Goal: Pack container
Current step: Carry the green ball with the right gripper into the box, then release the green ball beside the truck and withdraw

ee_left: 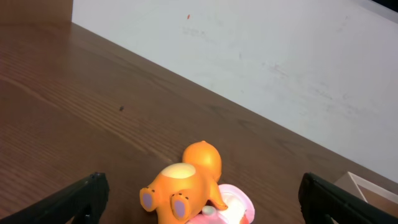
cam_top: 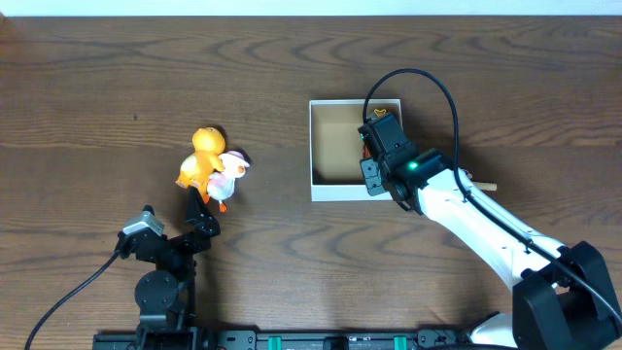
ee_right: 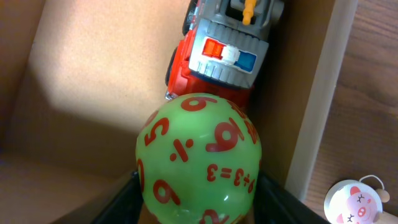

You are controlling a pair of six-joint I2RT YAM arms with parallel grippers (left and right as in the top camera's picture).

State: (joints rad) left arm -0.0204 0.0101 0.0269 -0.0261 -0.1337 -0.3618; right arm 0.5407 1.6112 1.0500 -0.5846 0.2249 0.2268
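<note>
The container is a shallow white-walled box with a tan inside, at the table's middle right. My right gripper is over its right side, opening around a green ball with red numbers, above the box floor. A red and grey toy truck lies in the box by the right wall. My left gripper is open, its fingers high above the table, short of an orange figure that lies beside a pink toy. Both toys show in the overhead view, the orange figure and the pink toy.
A small round pink pig-face toy lies on the wood just outside the box's right wall. A thin wooden stick pokes out beside my right arm. A white wall runs along the table's far edge.
</note>
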